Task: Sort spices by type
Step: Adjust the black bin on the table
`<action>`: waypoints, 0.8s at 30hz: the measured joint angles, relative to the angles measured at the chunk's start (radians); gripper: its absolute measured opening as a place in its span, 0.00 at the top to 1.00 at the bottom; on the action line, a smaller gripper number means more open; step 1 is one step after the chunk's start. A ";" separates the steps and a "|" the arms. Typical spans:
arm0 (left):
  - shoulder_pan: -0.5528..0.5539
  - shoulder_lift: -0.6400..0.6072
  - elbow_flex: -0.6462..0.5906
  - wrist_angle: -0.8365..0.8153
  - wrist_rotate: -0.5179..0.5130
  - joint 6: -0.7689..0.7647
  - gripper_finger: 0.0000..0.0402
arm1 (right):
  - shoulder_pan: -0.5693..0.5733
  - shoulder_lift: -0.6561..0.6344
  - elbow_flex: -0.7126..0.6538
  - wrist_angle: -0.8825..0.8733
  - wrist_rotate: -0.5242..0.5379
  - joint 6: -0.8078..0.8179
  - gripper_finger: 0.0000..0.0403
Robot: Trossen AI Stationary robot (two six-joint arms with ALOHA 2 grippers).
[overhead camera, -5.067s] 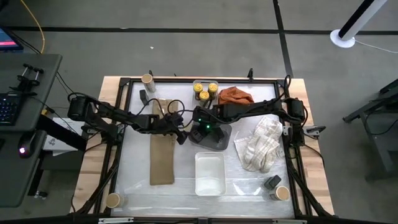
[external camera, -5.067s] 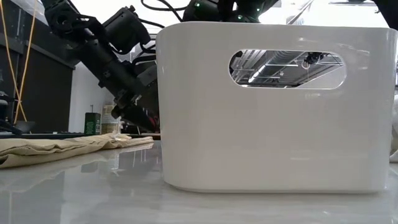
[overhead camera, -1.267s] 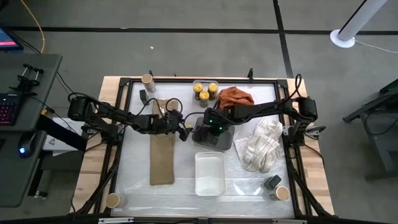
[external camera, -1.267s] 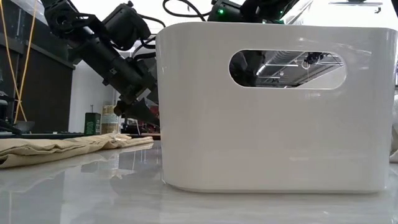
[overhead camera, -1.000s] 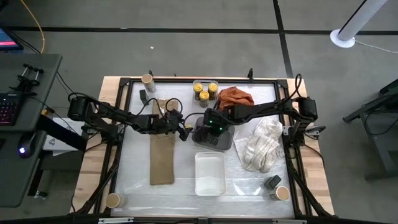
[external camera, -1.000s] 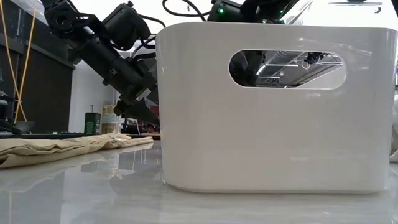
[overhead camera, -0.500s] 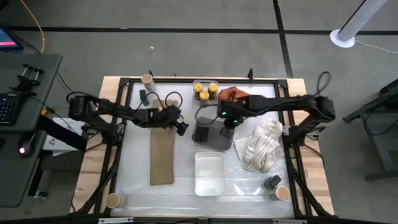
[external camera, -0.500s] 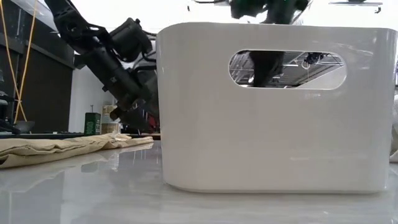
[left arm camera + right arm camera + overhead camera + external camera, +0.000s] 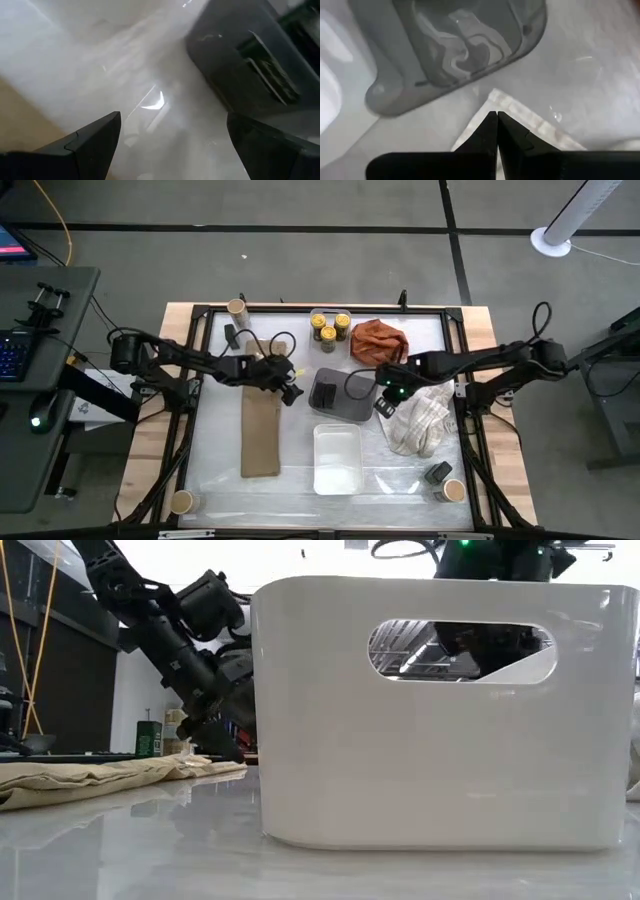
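Observation:
Three yellow-lidded jars [image 9: 328, 327] stand together at the far edge. A dark tin [image 9: 325, 392] lies inside the grey tray [image 9: 352, 413] at mid-table; the left wrist view shows that tin [image 9: 267, 75] too. Another tin [image 9: 437, 472] and a tan-topped tub [image 9: 453, 490] sit at the near right corner. Two more tubs [image 9: 237, 308] [image 9: 181, 501] stand at the left corners. My left gripper [image 9: 291, 391] hangs open just left of the grey tray, over bare table. My right gripper [image 9: 384, 404] is shut and empty just right of the tray, above a towel's corner [image 9: 495, 100].
A tan cloth [image 9: 260, 430] lies left of centre. A white tub [image 9: 337, 460] stands near the front, filling the low view. A pale towel [image 9: 420, 415] and a rust cloth [image 9: 378, 338] lie on the right. A small dark tin [image 9: 230, 333] sits far left.
My right gripper, shut throughout, has drawn out from over the grey tray toward the table's right edge and now hangs beside the tray, uncovering the tin in it. My left gripper has tipped a little further down by the tan cloth, still open.

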 joint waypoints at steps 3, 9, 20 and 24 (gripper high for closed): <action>-0.032 0.005 0.000 0.004 -0.017 0.051 0.13 | -0.002 0.007 -0.022 0.050 0.036 0.003 1.00; -0.067 0.015 0.000 0.033 -0.109 0.137 0.13 | -0.039 0.050 -0.023 0.074 0.081 -0.013 1.00; -0.073 0.014 0.000 0.162 -0.106 0.136 0.13 | -0.119 0.075 -0.023 0.138 0.090 -0.083 1.00; -0.088 0.014 0.000 0.158 -0.106 0.131 0.13 | -0.149 0.075 -0.023 0.192 0.090 -0.084 1.00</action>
